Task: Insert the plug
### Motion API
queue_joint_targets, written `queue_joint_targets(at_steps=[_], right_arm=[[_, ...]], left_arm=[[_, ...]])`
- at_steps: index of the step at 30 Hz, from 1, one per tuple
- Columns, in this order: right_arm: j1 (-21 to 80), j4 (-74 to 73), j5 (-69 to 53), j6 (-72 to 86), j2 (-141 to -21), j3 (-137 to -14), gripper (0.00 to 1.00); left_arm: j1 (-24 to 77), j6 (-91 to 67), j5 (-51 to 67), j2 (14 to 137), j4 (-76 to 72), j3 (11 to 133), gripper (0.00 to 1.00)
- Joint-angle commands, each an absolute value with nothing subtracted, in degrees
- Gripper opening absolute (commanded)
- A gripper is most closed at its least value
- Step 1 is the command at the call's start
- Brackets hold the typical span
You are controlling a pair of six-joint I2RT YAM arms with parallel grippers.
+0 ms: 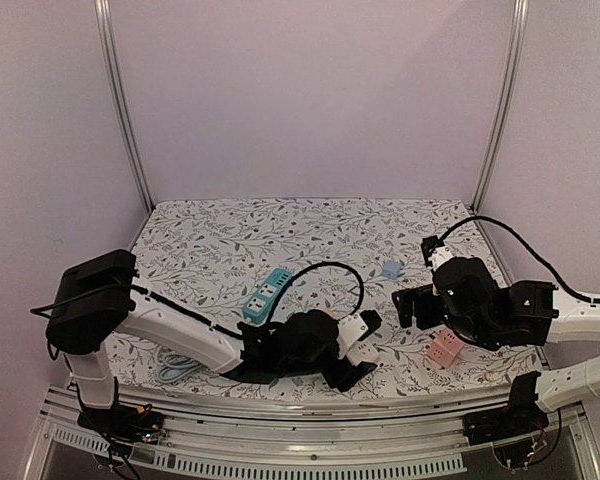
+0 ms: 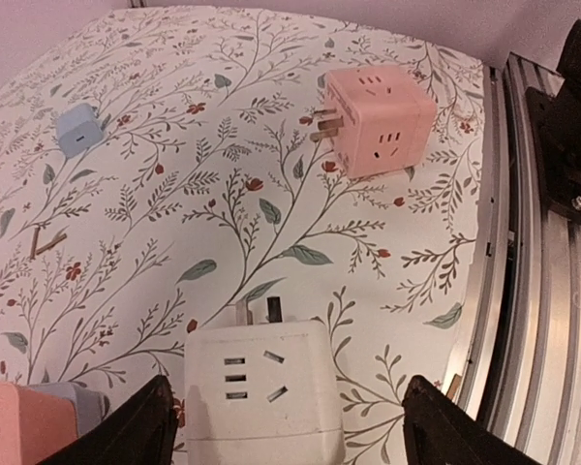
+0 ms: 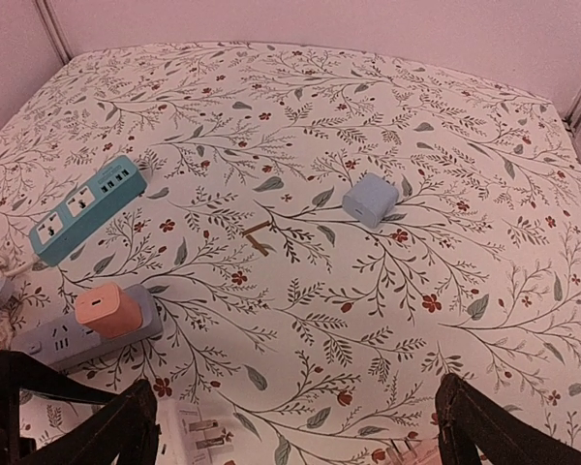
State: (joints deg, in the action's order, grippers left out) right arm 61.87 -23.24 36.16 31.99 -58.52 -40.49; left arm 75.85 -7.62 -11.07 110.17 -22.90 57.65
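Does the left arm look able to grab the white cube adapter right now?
Probably yes. The white cube adapter sits on the table between the left claw's open fingers, prongs pointing away, with nothing in between. The pink cube adapter stands well clear beyond it.

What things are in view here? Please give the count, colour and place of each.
Table: one, white floral cloth.
Teal strip: one, teal, left side.
Grey strip: one, grey, nearer than the teal strip.
Pink plug: one, pink, on the grey strip.
Blue cube: one, pale blue, centre.
Pink cube: one, pink, near right.
White cube: one, white, between the left gripper's fingers.
Cable: one, pale, near left edge.
Left gripper: one, black, open.
Right gripper: one, black, open, empty.
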Motion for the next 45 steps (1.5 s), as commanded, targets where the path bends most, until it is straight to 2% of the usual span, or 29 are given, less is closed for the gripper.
queue_joint_targets(at_steps=[1, 7, 10, 15, 19, 22, 32, 40, 45], right_arm=[[62.06, -25.05, 37.81, 32.65, -57.50, -39.80, 0.99], [62.05, -24.92, 37.38, 32.53, -57.39, -39.64, 0.99], [62.07, -24.84, 36.95, 32.11, -57.48, -39.73, 0.99], [62.10, -24.67, 37.00, 31.71, -57.48, -39.82, 0.99], [62.09, -23.53, 36.50, 31.42, -57.82, -39.64, 0.99], [62.11, -23.23, 35.94, 31.29, -58.25, -39.77, 0.99], [62.09, -21.06, 26.75, 33.76, -56.21, -40.71, 0.99], [62.09, -17.19, 14.29, 38.48, -56.06, -41.66, 0.99], [62.11, -13.20, 6.04, 41.02, -57.63, -41.74, 0.99]], left_arm=[[76.47, -9.65, -12.09, 113.15, -14.27, 60.92, 0.80], [76.20, -10.28, -13.54, 114.18, -11.79, 62.14, 0.80], [75.79, -10.38, -12.73, 114.55, -11.85, 62.14, 0.74], [75.51, -10.09, -10.78, 115.12, -12.50, 61.90, 0.56], [75.50, -9.27, -9.65, 114.50, -12.97, 61.29, 0.31], [75.50, -8.14, -8.53, 112.37, -12.46, 60.74, 0.22], [75.43, 1.65, -4.01, 101.20, -17.99, 51.55, 0.20], [74.16, 13.61, -0.56, 92.91, -26.79, 42.07, 0.21], [72.79, 16.81, -0.86, 89.64, -26.17, 41.25, 0.21]])
